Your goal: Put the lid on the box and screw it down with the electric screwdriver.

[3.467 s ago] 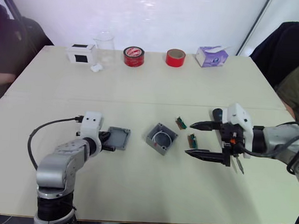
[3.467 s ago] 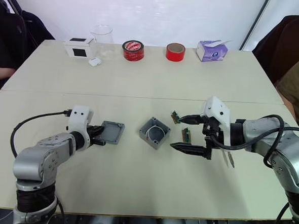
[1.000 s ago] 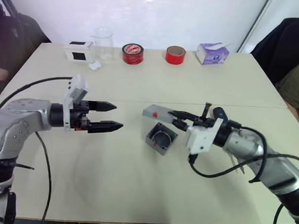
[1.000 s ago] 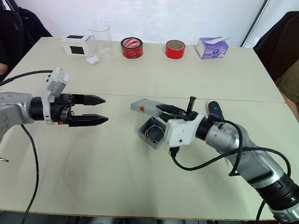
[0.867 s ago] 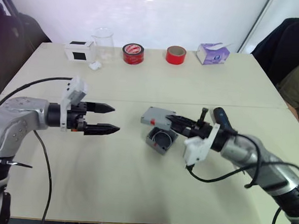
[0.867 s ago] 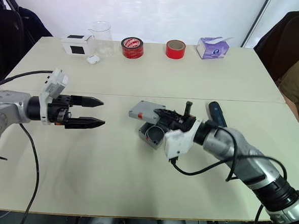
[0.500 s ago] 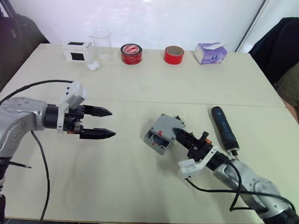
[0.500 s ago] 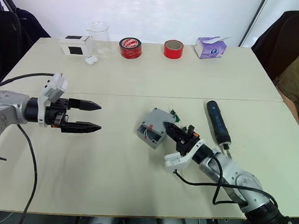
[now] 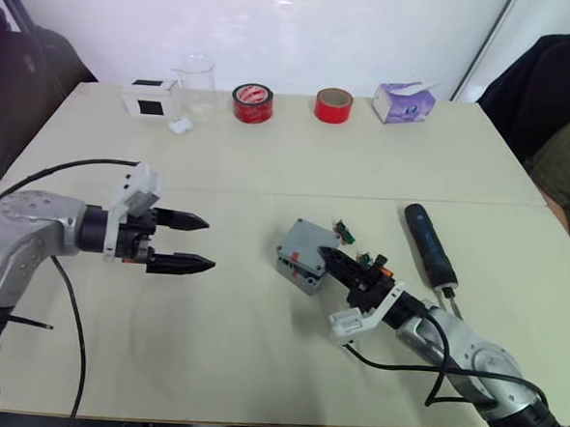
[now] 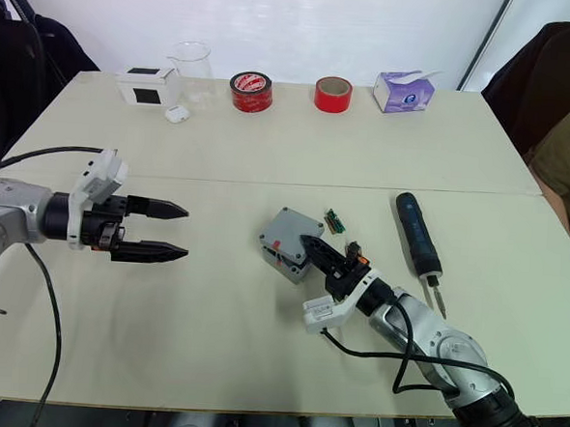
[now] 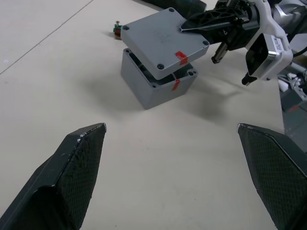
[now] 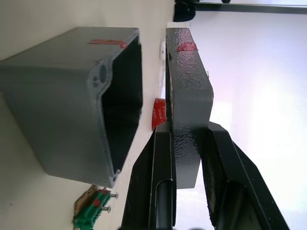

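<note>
Since the earlier frame the right gripper has lowered the thin flat grey lid, pinched by its edge, just over the small grey plastic box mid-table, slightly askew. Next it probably needs squaring. The left gripper hovers spread; the dark pen-shaped electric screwdriver lies apart.

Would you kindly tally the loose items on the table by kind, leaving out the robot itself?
Tape rolls: 2 (dark red, bright red)
Grey box: 1
Grey lid: 1
Electric screwdriver: 1
Tissue box: 1
Glass beaker: 1
White box with black panel: 1
Small green circuit boards: 2
Small white object: 1
Total: 11
</note>
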